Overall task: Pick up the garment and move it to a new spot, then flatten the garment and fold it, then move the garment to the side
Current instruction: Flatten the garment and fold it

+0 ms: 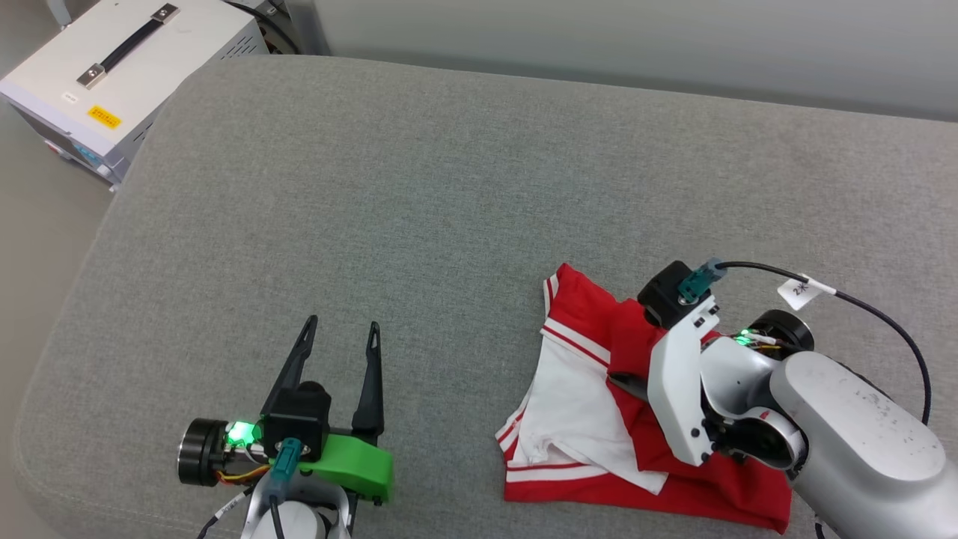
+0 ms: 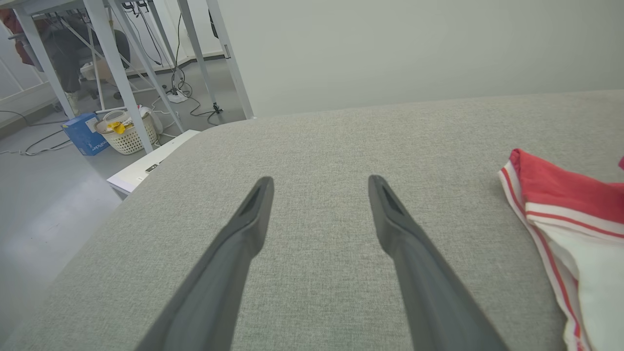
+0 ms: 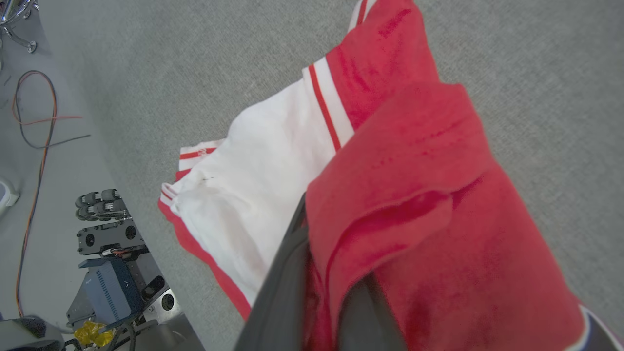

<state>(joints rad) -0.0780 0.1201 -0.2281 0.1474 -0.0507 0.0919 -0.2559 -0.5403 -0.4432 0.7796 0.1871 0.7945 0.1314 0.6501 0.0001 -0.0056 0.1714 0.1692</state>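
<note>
On grey cushion [image 1: 374, 187], right pincer [image 3: 326, 273] clamped on garment [image 1: 576, 397], left pincer [image 1: 342, 326] spread empty, pale wall [image 1: 599, 37] behind.

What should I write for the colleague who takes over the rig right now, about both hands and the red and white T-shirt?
Left hand: open, over the bare grey cushion, apart from the T-shirt.
Right hand: shut on a red fold of the T-shirt.
T-shirt: partly folded on the near right part of the cushion, a white sleeve on top; the right hand is laying a fold over.
Done: moved and flattened, folding under way.
Left: finish the fold, move it to the side.
</note>
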